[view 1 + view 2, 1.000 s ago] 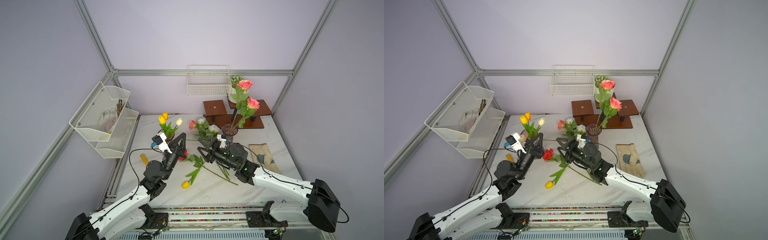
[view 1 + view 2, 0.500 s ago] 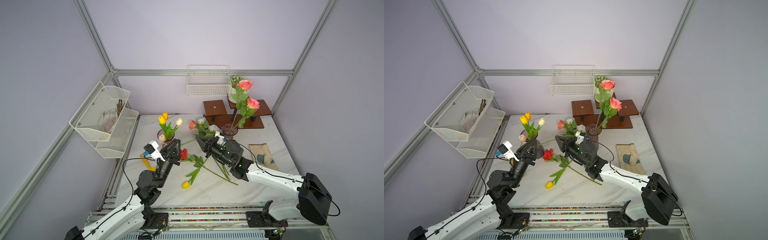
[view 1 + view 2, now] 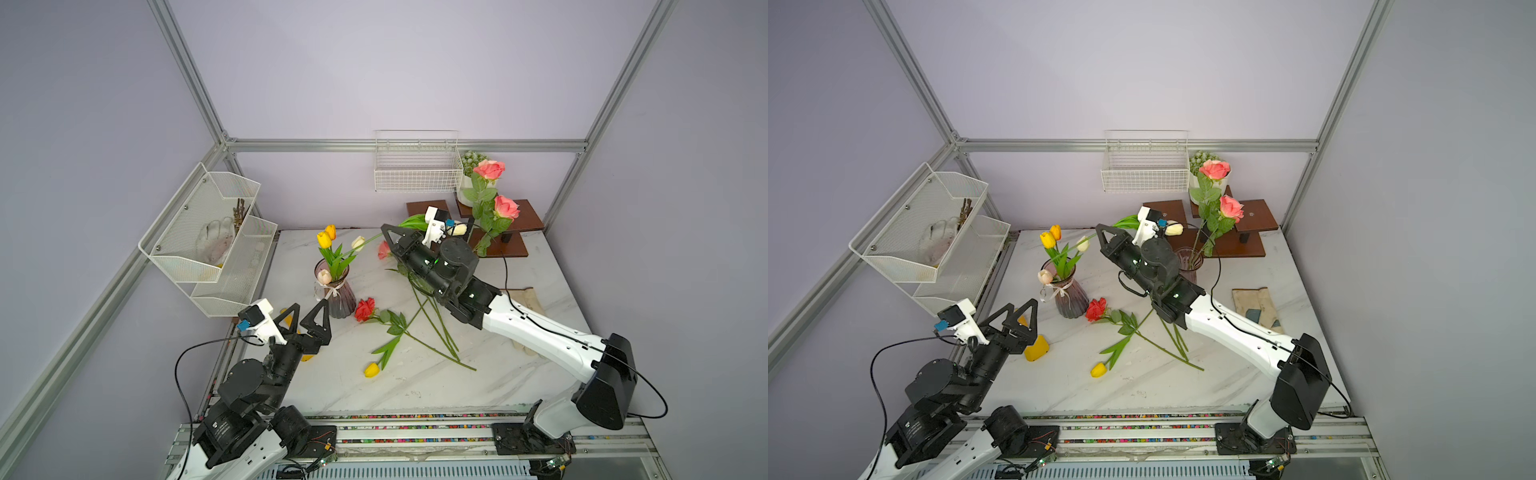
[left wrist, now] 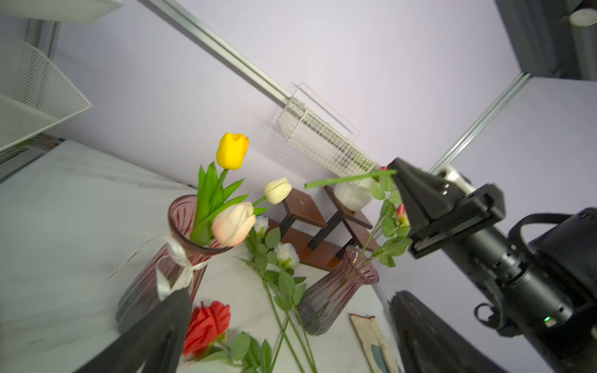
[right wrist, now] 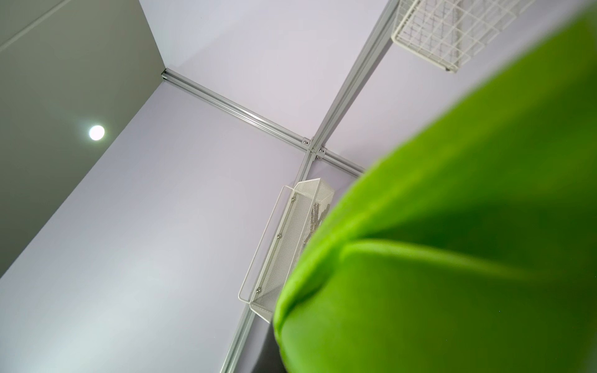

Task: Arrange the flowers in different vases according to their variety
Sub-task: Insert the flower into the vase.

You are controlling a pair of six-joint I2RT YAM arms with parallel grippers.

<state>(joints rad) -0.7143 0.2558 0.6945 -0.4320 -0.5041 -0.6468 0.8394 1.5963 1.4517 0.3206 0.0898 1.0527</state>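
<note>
While the left claw [image 3: 308, 311] is hovering spread apart over the table [image 3: 415, 386] just beside the bow vase [image 3: 340, 297], the right claw [image 3: 386, 231] is clamping one cream tulip [image 3: 459, 229] by its stem, raised above the table. The bow vase is holding four tulips [image 3: 325, 240], the slim vase [image 4: 326, 303] two roses [image 3: 506, 206].

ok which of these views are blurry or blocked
Right wrist view: an out-of-focus green leaf fills much of the frame, and a ceiling light glares. Left wrist view: slightly smeared, notably the pale pink tulip. Both top views: sharp, evenly lit.
</note>
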